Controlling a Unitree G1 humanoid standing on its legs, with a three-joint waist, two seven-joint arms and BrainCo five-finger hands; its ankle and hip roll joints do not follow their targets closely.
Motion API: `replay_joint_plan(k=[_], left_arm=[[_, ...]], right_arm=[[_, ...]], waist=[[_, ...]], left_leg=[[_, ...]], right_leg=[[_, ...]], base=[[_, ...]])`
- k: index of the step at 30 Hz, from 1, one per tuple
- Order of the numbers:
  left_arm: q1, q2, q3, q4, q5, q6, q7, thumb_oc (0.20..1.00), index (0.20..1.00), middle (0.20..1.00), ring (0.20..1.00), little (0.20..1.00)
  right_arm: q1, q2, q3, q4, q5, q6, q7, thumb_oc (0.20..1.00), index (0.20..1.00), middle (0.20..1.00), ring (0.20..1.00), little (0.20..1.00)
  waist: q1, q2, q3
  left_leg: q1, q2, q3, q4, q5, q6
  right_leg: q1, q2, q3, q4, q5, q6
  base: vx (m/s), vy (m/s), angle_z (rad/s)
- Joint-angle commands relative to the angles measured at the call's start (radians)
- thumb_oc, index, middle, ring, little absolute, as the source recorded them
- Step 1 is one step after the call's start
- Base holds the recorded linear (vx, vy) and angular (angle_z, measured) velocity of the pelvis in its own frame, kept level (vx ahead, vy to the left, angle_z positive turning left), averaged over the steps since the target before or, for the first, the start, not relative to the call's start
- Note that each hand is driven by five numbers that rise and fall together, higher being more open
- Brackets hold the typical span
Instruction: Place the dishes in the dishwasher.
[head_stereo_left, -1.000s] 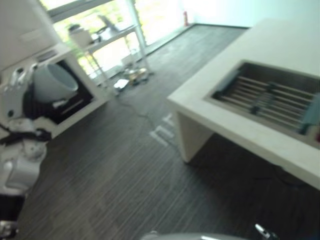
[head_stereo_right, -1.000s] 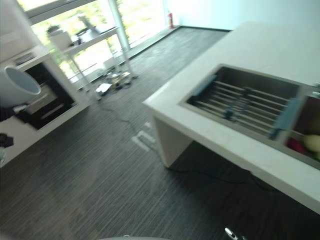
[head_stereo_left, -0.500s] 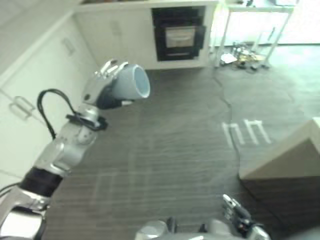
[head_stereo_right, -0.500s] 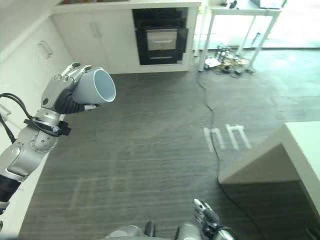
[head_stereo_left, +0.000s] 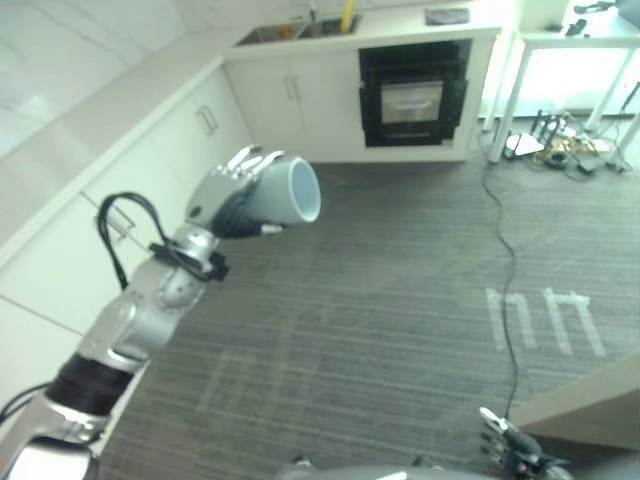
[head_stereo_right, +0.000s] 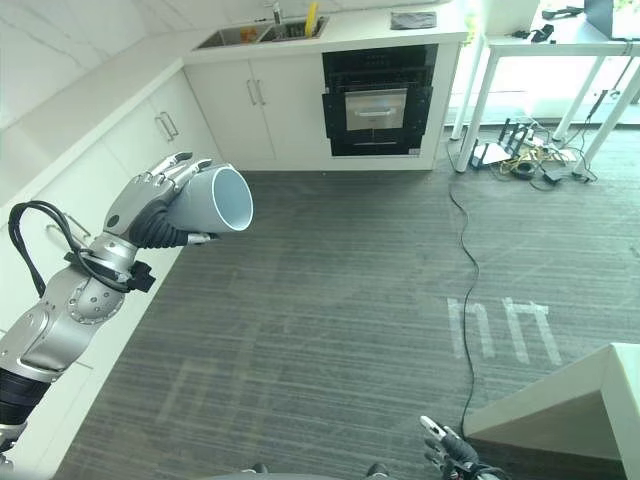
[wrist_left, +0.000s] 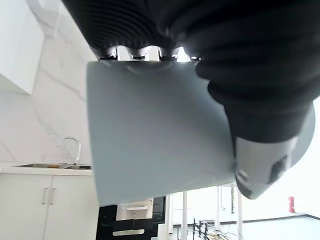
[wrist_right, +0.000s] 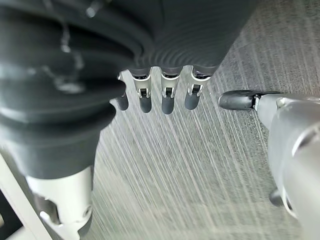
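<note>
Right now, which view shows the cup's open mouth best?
Right eye view: the cup in the left hand shows its whole rim and inside. Left eye view shows the same, less sharply. Left wrist view shows just its side wall.

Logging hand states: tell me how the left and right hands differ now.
The left hand is raised, fingers curled round a pale grey cup; the right hand hangs low over the floor, holding nothing. The left's fingers wrap; the right's are relaxed. Both have dark ribbed covers.

No print seems readable on anything in view
</note>
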Motion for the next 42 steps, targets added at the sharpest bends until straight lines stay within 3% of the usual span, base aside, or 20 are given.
replay_joint_plan(k=[1,8,9,13,15,19,22,23,25,27,29,30,31,33,35,37,38,39,40,42], left_arm=[[-0.106,0.015,0.052,0.018,0.046,-0.027,-0.010,0.200,0.200,0.200,0.200,0.200],[-0.131,0.014,0.024,0.034,0.029,-0.018,-0.025,0.200,0.200,0.200,0.200,0.200],[-0.159,0.003,-0.064,0.101,-0.063,0.027,0.034,0.200,0.200,0.200,0.200,0.200],[-0.166,-0.024,-0.062,0.094,-0.079,0.068,0.051,0.200,0.200,0.200,0.200,0.200],[-0.144,-0.050,-0.037,0.090,-0.064,0.069,0.042,0.200,0.200,0.200,0.200,0.200],[-0.135,-0.055,-0.029,0.092,-0.071,0.073,0.040,0.200,0.200,0.200,0.200,0.200],[-0.122,-0.047,-0.025,0.100,-0.076,0.066,0.044,0.200,0.200,0.200,0.200,0.200],[-0.118,-0.042,-0.023,0.101,-0.079,0.060,0.042,0.200,0.200,0.200,0.200,0.200],[-0.104,-0.036,-0.011,0.098,-0.079,0.046,0.034,0.200,0.200,0.200,0.200,0.200],[-0.067,-0.039,0.017,0.083,-0.068,0.029,0.020,0.200,0.200,0.200,0.200,0.200],[-0.055,-0.053,0.024,0.063,-0.046,0.026,-0.001,0.200,0.200,0.200,0.200,0.200],[-0.059,-0.057,0.019,0.065,-0.042,0.022,-0.003,0.200,0.200,0.200,0.200,0.200],[-0.085,-0.055,0.006,0.069,-0.045,0.017,-0.013,0.200,0.200,0.200,0.200,0.200],[-0.113,-0.064,-0.022,0.080,-0.030,0.009,-0.021,0.200,0.200,0.200,0.200,0.200],[-0.133,-0.070,-0.041,0.102,-0.009,-0.010,-0.028,0.200,0.200,0.200,0.200,0.200],[-0.150,-0.057,-0.049,0.136,-0.011,-0.032,-0.029,0.200,0.200,0.200,0.200,0.200],[-0.165,-0.035,-0.057,0.166,-0.023,-0.045,-0.026,0.200,0.200,0.200,0.200,0.200],[-0.168,-0.018,-0.058,0.187,-0.032,-0.054,-0.019,0.200,0.200,0.200,0.200,0.200],[-0.169,-0.006,-0.058,0.196,-0.037,-0.062,-0.015,0.200,0.200,0.200,0.200,0.200],[-0.177,0.013,-0.058,0.187,-0.047,-0.074,-0.020,0.200,0.200,0.200,0.200,0.200]], right_arm=[[-0.013,0.041,-0.008,0.016,-0.032,-0.013,0.030,1.000,1.000,1.000,1.000,1.000],[0.007,0.079,0.016,0.006,-0.047,-0.017,0.044,1.000,1.000,1.000,1.000,1.000],[-0.094,0.038,0.029,-0.017,-0.027,0.022,0.011,1.000,1.000,1.000,1.000,1.000],[-0.092,0.037,0.017,0.026,-0.068,-0.032,0.038,1.000,1.000,1.000,1.000,1.000],[-0.087,0.036,0.009,0.028,-0.037,-0.053,-0.001,1.000,1.000,1.000,1.000,1.000],[-0.080,0.013,0.011,0.016,-0.154,-0.099,-0.076,1.000,1.000,1.000,1.000,1.000],[-0.080,0.013,0.033,-0.008,-0.165,-0.072,-0.056,1.000,1.000,1.000,1.000,1.000],[-0.078,0.016,0.046,-0.015,-0.190,-0.067,-0.061,1.000,1.000,1.000,1.000,1.000],[-0.078,0.018,0.062,-0.016,-0.189,-0.061,-0.063,1.000,1.000,1.000,1.000,1.000],[-0.073,0.022,0.057,-0.003,-0.170,-0.061,-0.063,1.000,1.000,1.000,1.000,1.000],[-0.057,0.025,0.043,-0.006,-0.173,-0.070,-0.055,1.000,1.000,1.000,1.000,1.000],[-0.051,0.026,0.040,-0.007,-0.173,-0.075,-0.055,1.000,1.000,1.000,1.000,1.000],[-0.055,0.038,0.054,-0.005,-0.155,-0.085,-0.072,1.000,1.000,1.000,1.000,1.000],[-0.073,0.072,0.072,-0.007,-0.082,-0.082,-0.120,1.000,1.000,1.000,1.000,1.000],[-0.072,0.093,0.077,-0.022,-0.061,-0.084,-0.140,1.000,1.000,1.000,1.000,1.000],[-0.061,0.103,0.086,-0.059,-0.056,-0.085,-0.161,1.000,1.000,1.000,1.000,1.000],[-0.051,0.103,0.094,-0.094,-0.046,-0.078,-0.169,1.000,1.000,1.000,1.000,1.000],[-0.048,0.101,0.097,-0.116,-0.050,-0.070,-0.169,1.000,1.000,1.000,1.000,1.000],[-0.048,0.098,0.092,-0.128,-0.054,-0.067,-0.167,1.000,1.000,1.000,1.000,1.000],[-0.047,0.090,0.064,-0.132,-0.053,-0.059,-0.159,1.000,1.000,1.000,1.000,1.000]], waist=[[0.000,-0.015,-0.022],[-0.016,-0.017,-0.034],[-0.015,-0.018,0.064],[-0.022,0.002,0.051],[-0.024,0.010,0.035],[-0.035,0.019,0.021],[-0.038,0.000,0.021],[-0.034,-0.010,0.033],[-0.020,-0.018,0.045],[-0.010,-0.008,0.050],[-0.011,0.004,0.053],[-0.012,0.004,0.054],[0.005,-0.003,0.053],[0.026,-0.004,0.044],[0.032,-0.002,0.044],[0.026,0.000,0.052],[0.022,0.008,0.063],[0.019,-0.001,0.072],[0.012,-0.006,0.080],[-0.020,-0.013,0.105]], left_leg=[[-0.010,-0.045,-0.027,0.015,-0.025,0.029],[-0.008,-0.065,-0.017,0.007,-0.034,0.054],[-0.126,-0.086,-0.097,0.230,-0.063,0.093],[-0.096,-0.080,-0.110,0.156,-0.032,0.067],[-0.077,-0.082,-0.124,0.114,-0.024,0.059],[-0.068,-0.083,-0.123,0.106,-0.024,0.054],[-0.081,-0.101,-0.116,0.188,-0.075,0.072],[-0.110,-0.115,-0.122,0.296,-0.095,0.082],[-0.167,-0.112,-0.140,0.391,-0.067,0.078],[-0.168,-0.086,-0.153,0.286,-0.039,0.072],[-0.162,-0.032,-0.135,0.154,0.061,0.045],[-0.166,-0.024,-0.128,0.129,0.083,0.040],[-0.170,-0.048,-0.161,0.087,0.067,0.043],[-0.155,-0.094,-0.194,0.071,0.030,0.081],[-0.150,-0.139,-0.210,0.080,0.000,0.124],[-0.134,-0.168,-0.203,0.087,-0.016,0.161],[-0.110,-0.179,-0.180,0.092,-0.040,0.184],[-0.076,-0.195,-0.163,0.082,-0.063,0.190],[-0.057,-0.204,-0.143,0.078,-0.073,0.197],[-0.015,-0.230,-0.130,0.078,-0.097,0.214]], right_leg=[[0.003,-0.093,0.070,0.024,0.008,0.147],[-0.006,-0.101,0.079,0.009,0.031,0.152],[-0.044,-0.030,0.236,0.129,-0.053,0.077],[-0.037,-0.024,0.230,0.070,-0.032,0.076],[-0.033,-0.017,0.228,0.052,-0.033,0.075],[-0.032,-0.005,0.234,0.059,-0.054,0.063],[-0.032,-0.003,0.249,0.068,-0.064,0.054],[-0.024,-0.005,0.257,0.072,-0.069,0.048],[-0.015,-0.003,0.262,0.071,-0.064,0.038],[-0.007,0.001,0.265,0.079,-0.066,0.047],[0.015,-0.008,0.256,0.084,-0.077,0.055],[0.022,-0.013,0.251,0.084,-0.079,0.058],[0.037,-0.040,0.250,0.087,-0.085,0.079],[0.019,-0.078,0.260,0.162,-0.107,0.100],[0.008,-0.078,0.275,0.269,-0.157,0.095],[-0.059,-0.099,0.272,0.459,-0.117,0.112],[-0.125,-0.134,0.234,0.640,-0.062,0.118],[-0.158,-0.160,0.235,0.733,-0.062,0.132],[-0.180,-0.145,0.223,0.746,-0.057,0.134],[-0.223,-0.068,0.207,0.652,-0.018,0.130]], base=[[0.02,0.093,-0.16],[-0.01,0.042,-0.04],[0.00,0.000,0.00],[0.00,0.005,0.05],[0.01,0.002,0.02],[0.04,0.026,0.11],[0.08,-0.052,0.16],[0.08,-0.060,0.17],[0.11,0.033,0.11],[0.23,0.299,-0.06],[0.23,0.382,0.19],[0.26,0.520,0.32],[0.28,0.655,0.30],[0.27,0.634,-0.03],[0.19,0.367,-0.44],[0.16,0.361,-0.05],[0.24,0.422,0.24],[0.25,0.364,0.06],[0.22,0.215,-0.27],[0.20,0.114,-0.67]])
